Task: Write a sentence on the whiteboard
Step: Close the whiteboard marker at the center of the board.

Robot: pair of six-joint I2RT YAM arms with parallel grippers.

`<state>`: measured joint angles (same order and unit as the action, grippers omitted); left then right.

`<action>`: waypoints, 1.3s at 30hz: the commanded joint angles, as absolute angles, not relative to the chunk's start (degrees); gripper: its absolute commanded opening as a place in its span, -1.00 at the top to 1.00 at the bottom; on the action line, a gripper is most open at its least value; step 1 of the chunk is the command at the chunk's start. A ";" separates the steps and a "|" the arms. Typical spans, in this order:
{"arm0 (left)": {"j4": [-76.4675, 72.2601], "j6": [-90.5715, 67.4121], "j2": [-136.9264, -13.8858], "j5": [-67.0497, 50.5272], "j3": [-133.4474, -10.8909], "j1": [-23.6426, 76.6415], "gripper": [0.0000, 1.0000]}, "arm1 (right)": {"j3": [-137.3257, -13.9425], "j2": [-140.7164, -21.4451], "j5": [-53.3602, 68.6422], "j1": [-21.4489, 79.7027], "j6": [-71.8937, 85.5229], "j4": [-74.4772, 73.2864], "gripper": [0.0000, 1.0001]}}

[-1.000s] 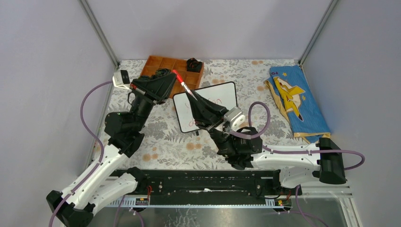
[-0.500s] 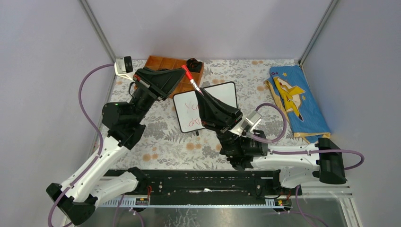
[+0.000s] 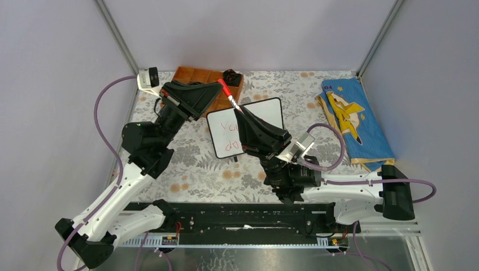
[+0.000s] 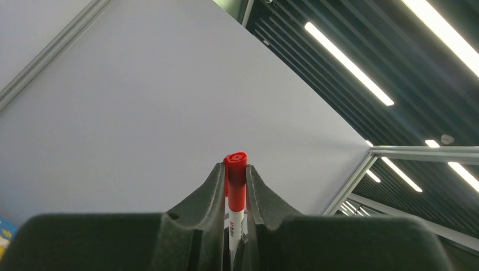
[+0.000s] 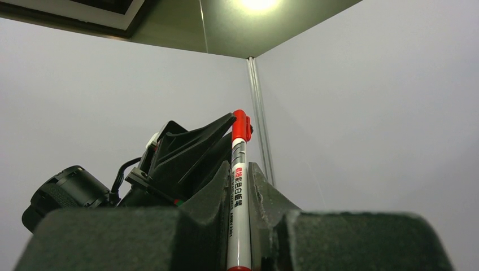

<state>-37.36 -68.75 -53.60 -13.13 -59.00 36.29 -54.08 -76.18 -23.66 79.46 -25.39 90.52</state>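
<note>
The whiteboard (image 3: 266, 112) lies on the floral table at mid-back. The sentence (image 3: 230, 128) shows as red words in two lines on its left part; my right gripper hides the rest. A white marker (image 3: 234, 104) with a red cap (image 3: 224, 87) is held in the air above the board's left edge. My left gripper (image 3: 221, 84) is shut on the cap (image 4: 235, 169), fingers pointing up. My right gripper (image 3: 243, 113) is shut on the marker's body (image 5: 239, 192), just below the cap (image 5: 241, 125). Both wrist views look up at walls and ceiling.
An orange compartment tray (image 3: 189, 74) stands at the back left, with a small black object (image 3: 231, 76) at its right end. A blue cloth with a yellow cartoon character lies at the right. Grey walls with metal posts (image 3: 118, 39) close in the table.
Over the second both grippers rose and shifted right with the marker between them, uncovering the left of the board. In the last half second almost nothing moved.
</note>
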 commanded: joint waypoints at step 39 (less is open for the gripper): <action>-35.42 -64.16 -53.37 -14.04 -61.31 37.53 -0.44 | -52.23 -70.80 -20.57 79.63 -22.93 87.28 1.00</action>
<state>-34.61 -65.49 -52.80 -13.69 -58.98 37.15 -52.07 -72.44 -21.74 79.46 -23.46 86.67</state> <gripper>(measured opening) 0.739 0.159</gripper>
